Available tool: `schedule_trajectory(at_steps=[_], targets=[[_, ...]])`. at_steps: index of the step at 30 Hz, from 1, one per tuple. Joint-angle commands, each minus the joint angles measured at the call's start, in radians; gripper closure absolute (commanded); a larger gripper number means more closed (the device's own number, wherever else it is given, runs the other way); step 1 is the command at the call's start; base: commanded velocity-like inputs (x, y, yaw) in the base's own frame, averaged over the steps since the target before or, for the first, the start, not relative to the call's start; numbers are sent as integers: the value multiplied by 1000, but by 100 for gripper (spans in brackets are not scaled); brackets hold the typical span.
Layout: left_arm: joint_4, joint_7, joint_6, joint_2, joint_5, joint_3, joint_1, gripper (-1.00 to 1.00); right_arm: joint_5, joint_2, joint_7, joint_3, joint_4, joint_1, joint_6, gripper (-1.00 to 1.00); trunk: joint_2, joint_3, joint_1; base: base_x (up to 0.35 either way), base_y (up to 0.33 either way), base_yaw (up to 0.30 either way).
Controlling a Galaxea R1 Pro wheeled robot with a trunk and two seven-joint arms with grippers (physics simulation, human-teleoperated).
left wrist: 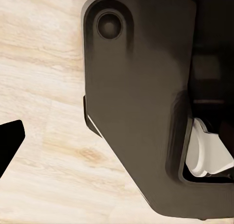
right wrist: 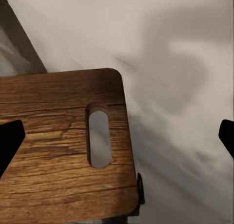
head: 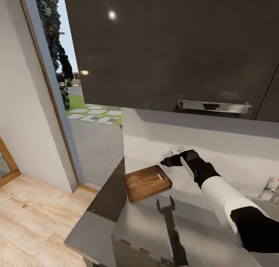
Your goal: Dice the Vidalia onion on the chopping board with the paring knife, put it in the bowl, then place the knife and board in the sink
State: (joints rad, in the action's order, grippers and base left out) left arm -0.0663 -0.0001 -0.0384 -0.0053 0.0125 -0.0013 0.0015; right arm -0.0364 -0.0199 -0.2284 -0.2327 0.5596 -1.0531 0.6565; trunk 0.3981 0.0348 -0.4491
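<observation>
1. Long smooth grey glossy countertop (head: 217,205), pale at its front edge, running under a dark wall cabinet (head: 170,45) with a chrome bar handle (head: 215,106). Its left end stops by an open doorway.

2. Grey steel sink (head: 271,205): just a sliver at the worktop's right end, with the chrome tap (head: 271,189) behind it. You cannot see into the basin from here.

3. Brown wooden chopping board (head: 147,182), rounded corners, slot-shaped handle hole (right wrist: 99,137). It lies flat at the countertop's left end, bare.

4. Your right gripper (head: 164,163): hovering just beyond the board's handle end, above the worktop. The right wrist view shows its two dark fingertips (right wrist: 9,141) spread wide with nothing between them.

5. Left gripper: one fingertip (left wrist: 9,141) shows over pale wood floor; whether it is spread or closed cannot be told.

Step in hand, by judgement: reaching for the board. Next, lower the spread jaws onto the handle-end edge and close.
</observation>
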Motion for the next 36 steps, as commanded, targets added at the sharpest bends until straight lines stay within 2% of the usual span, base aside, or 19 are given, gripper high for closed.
schedule_trajectory(at_steps=[1,7,20,36], targets=[[-1,0,-2,0,1,0,0,-100,-3,-2,0,-6,2,-1,5,-100,2,2,-1,204,-153,214],[-1,0,-1,0,1,0,0,-100,-3,-2,0,-7,2,-1,5,-100,2,2,-1,127,-97,128],[-2,0,-1,-5,1,0,0,-100,-4,-3,-1,-8,2,-1,5,-100,2,2,-1,7,-5,7],[-2,0,0,-6,1,0,0,-100,-3,-2,0,-8,2,-1,5,-100,2,25,-1,0,0,0]])
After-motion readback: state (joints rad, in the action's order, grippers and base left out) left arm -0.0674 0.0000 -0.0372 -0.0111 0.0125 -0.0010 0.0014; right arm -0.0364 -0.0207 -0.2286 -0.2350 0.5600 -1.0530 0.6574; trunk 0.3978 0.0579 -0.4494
